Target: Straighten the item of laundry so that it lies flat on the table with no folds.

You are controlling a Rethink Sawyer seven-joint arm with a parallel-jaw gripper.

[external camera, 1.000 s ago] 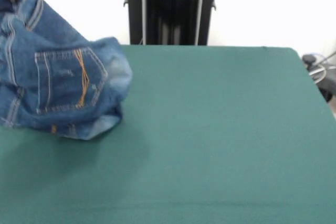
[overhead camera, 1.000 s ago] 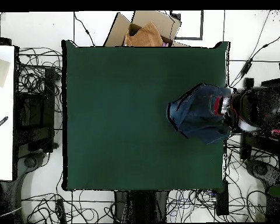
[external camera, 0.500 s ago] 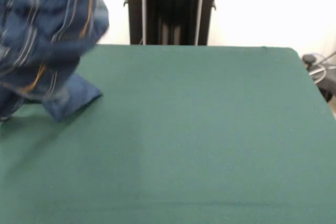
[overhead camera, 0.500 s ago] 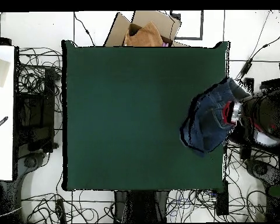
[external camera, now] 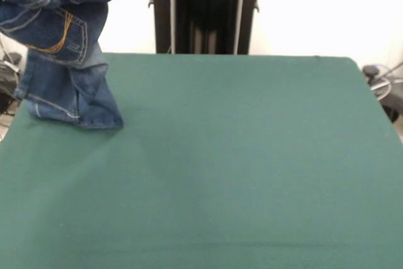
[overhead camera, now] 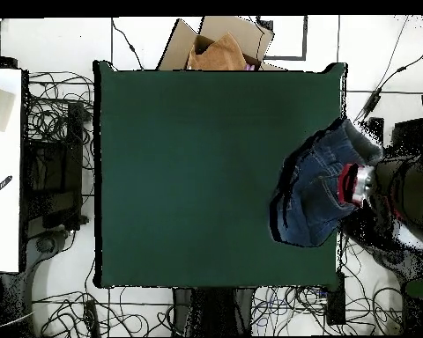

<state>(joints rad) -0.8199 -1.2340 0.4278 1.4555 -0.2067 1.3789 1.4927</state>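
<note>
- Front view shows the jeans [external camera: 63,42] hanging in the upper left corner, lifted so that most of the denim is off the bench [external camera: 252,168].
- Only the lower hem of the legs reaches the green cloth there, near the bench's left edge and toward its far side; a shadow lies just beside that hem.
- A back pocket with orange stitching [external camera: 60,36] faces the camera, and tan seams run across the bunched fabric above it.
- The garment is crumpled and doubled over itself, not spread out.
- The dark pedestal [external camera: 204,11] stands behind the far edge of the bench, apart from the jeans.
- In the overhead view the jeans [overhead camera: 312,198] sit at the right edge of the bench [overhead camera: 197,176], partly hanging past it, about midway along that side.
- The arm's end [overhead camera: 360,185], red and silver-grey, is at the outer side of the denim, touching or overlapping its upper part.
- The jaws are nearly closed, gripping the denim.
- A cardboard box [overhead camera: 219,44] lies on the floor beyond the bench's top edge in the overhead view, and cables [overhead camera: 56,123] sprawl around the bench.
- The rest of the green surface carries nothing but the jeans.
</note>
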